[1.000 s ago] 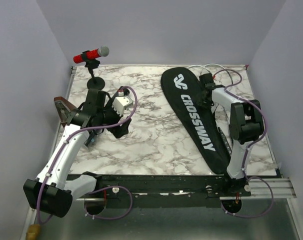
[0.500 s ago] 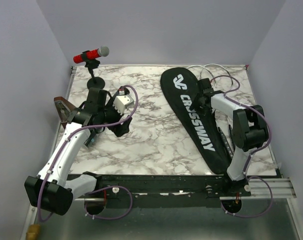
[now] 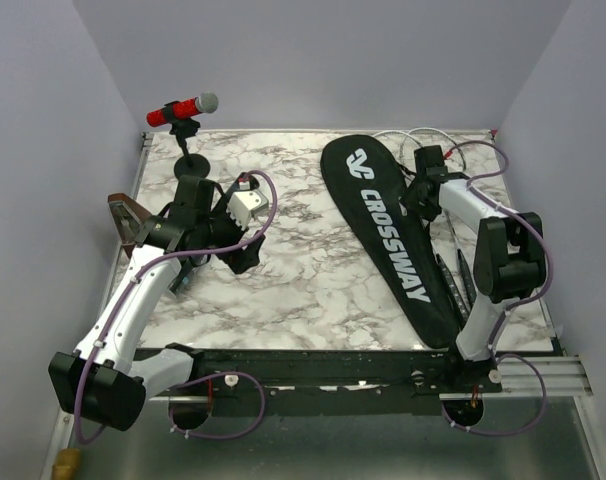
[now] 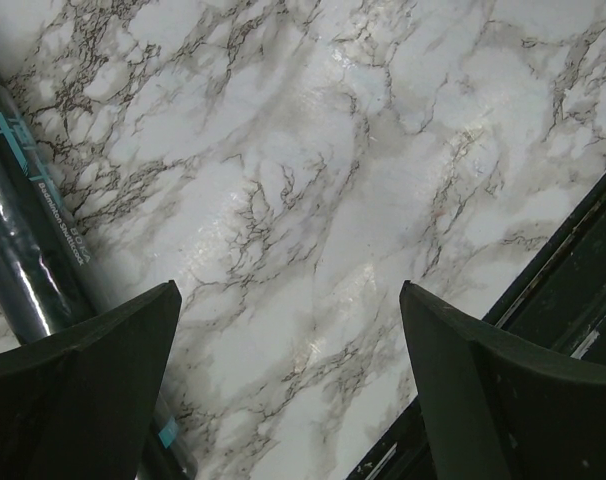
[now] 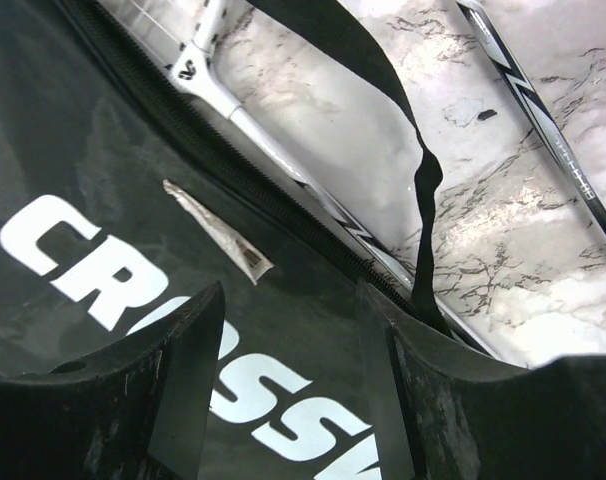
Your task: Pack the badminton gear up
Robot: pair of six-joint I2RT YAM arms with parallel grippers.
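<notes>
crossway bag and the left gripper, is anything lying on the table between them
Nothing. In the top view, the stretch of marble table between the left gripper and the CROSSWAY bag is bare.

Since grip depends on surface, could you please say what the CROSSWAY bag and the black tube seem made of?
The bag looks like matte black fabric: it creases softly and barely shines. The tube is probably glossy plastic, given its sharp light streak.

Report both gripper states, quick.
Left gripper: open, holding nothing, tube beside it.
Right gripper: open, holding nothing, over the bag.
</notes>
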